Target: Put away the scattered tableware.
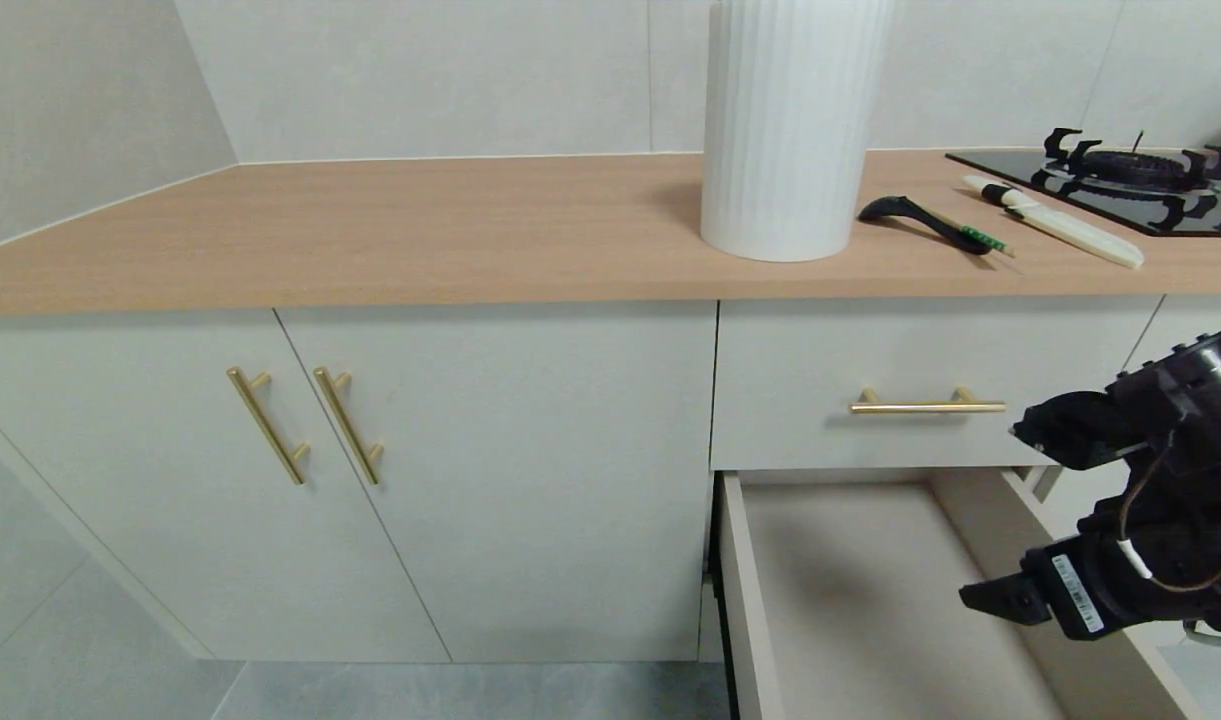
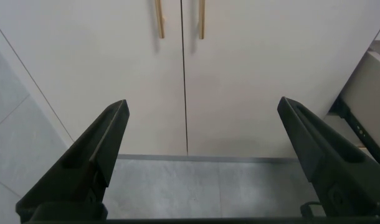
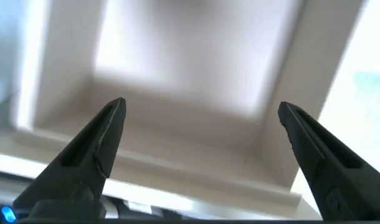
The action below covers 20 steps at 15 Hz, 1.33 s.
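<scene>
So the left claw [image 2: 202,104] gapes wide with nothing in it, facing the double cabinet doors [image 2: 240,81] in its wrist view. The head view picks up the tableware: black spoon [image 1: 900,212] and cream knife [image 1: 1060,225] on the counter [image 1: 420,230], well above the right claw [image 1: 990,512]. That one's spread wide too, empty, hanging by the open drawer [image 1: 850,580]. Its wrist view looks straight inside.

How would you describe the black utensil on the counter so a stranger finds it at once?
Start at the tall white ribbed cylinder on the wooden countertop. Right beside its base, on the side toward the stove, lies the black utensil. Unlike the cream knife farther along, it is dark with a rounded, curved head.
</scene>
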Available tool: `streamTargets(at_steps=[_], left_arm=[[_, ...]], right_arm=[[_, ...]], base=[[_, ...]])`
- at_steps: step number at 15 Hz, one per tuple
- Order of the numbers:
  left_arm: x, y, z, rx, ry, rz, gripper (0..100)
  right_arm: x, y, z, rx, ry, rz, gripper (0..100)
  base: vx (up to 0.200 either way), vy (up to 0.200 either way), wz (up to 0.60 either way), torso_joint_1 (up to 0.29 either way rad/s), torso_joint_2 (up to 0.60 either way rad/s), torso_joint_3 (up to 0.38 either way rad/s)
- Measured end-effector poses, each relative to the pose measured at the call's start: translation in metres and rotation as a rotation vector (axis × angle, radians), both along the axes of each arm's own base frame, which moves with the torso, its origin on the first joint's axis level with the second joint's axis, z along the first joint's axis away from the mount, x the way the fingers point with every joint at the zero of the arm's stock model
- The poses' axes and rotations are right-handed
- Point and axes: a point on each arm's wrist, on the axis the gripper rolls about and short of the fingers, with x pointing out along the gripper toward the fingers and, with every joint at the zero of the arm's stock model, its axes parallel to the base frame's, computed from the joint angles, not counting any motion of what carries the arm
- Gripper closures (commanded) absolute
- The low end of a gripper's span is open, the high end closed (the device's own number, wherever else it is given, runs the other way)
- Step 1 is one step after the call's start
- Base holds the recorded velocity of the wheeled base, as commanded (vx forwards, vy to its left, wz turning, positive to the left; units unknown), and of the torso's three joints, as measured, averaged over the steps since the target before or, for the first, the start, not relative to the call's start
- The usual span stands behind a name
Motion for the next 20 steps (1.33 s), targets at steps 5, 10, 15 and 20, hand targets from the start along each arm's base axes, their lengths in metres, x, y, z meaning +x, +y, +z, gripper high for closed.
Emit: streamTargets(at_steps=[5,10,15,20], left_arm=[[0.0,0.0,0.0,0.0,0.0,-0.001,0],[0.0,0.0,0.0,0.0,0.0,-0.001,0],[0.0,0.0,-0.0001,0.0,0.001,0.0,0],[0.0,0.0,0.0002,0.0,-0.001,0.0,0]], right_arm=[[-0.0026,-0.0085,0.0139,0.04,-0.1,-0.035,0],[-0.0039,-0.0103,0.0144,0.04,-0.105,-0.041,0],[-0.0042,-0.0103,0.0142,0.04,-0.104,-0.04,0],[-0.004,-0.01,0.0143,0.041,-0.105,-0.038,0]], base=[[0.0,0.0,0.0,0.021,-0.1,-0.084],[0.0,0.0,0.0,0.108,-0.4,-0.299],[0.0,0.0,0.0,0.16,-0.47,-0.302],[0.0,0.0,0.0,0.181,-0.45,-0.271]])
